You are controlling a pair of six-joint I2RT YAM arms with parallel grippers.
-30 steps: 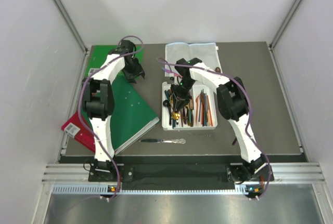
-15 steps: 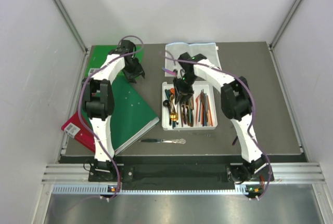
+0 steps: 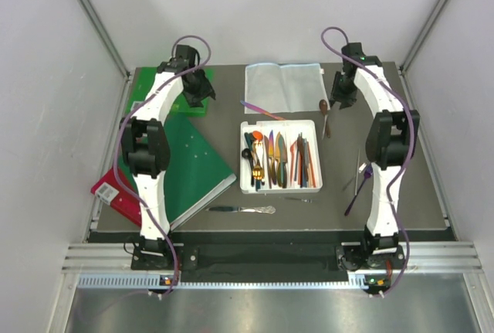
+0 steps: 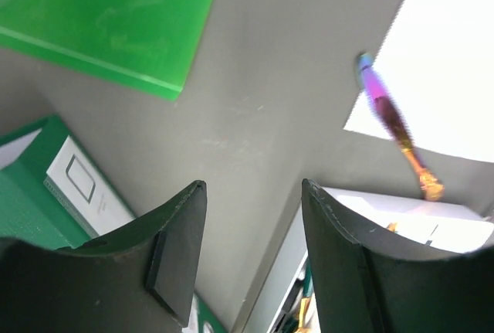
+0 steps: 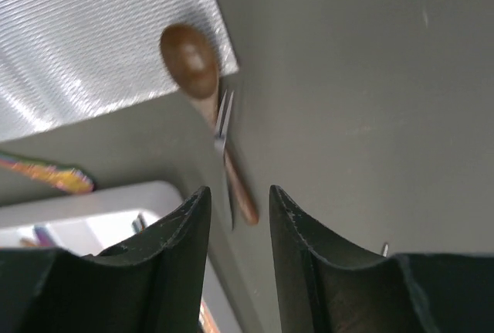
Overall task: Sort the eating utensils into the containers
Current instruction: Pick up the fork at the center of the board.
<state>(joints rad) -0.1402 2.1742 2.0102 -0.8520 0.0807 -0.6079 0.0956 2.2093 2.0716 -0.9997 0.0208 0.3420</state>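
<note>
The white compartment tray (image 3: pixel 309 128) sits mid-table with several coloured utensils in it. A brown wooden spoon (image 3: pixel 324 108) and a small fork (image 3: pixel 327 124) lie right of it; in the right wrist view the spoon (image 5: pixel 190 60) and fork (image 5: pixel 221 128) lie just ahead of my open, empty right gripper (image 5: pixel 239 191), which hovers at back right (image 3: pixel 337 101). An iridescent utensil (image 3: pixel 258 109) lies behind the tray and shows in the left wrist view (image 4: pixel 396 127). My left gripper (image 4: pixel 253 186) is open and empty at back left (image 3: pixel 202 100). A silver knife (image 3: pixel 243 209) lies at the front.
A white cloth (image 3: pixel 283 86) lies behind the tray. Green books (image 3: pixel 193 155) and a red one (image 3: pixel 108 190) cover the left side. A silver utensil (image 3: pixel 358 169) and a purple one (image 3: pixel 355 194) lie right of the tray, under the right arm.
My right arm has left the tray and swung to the back right, over the wooden spoon and fork. My left gripper has shifted slightly toward the back.
</note>
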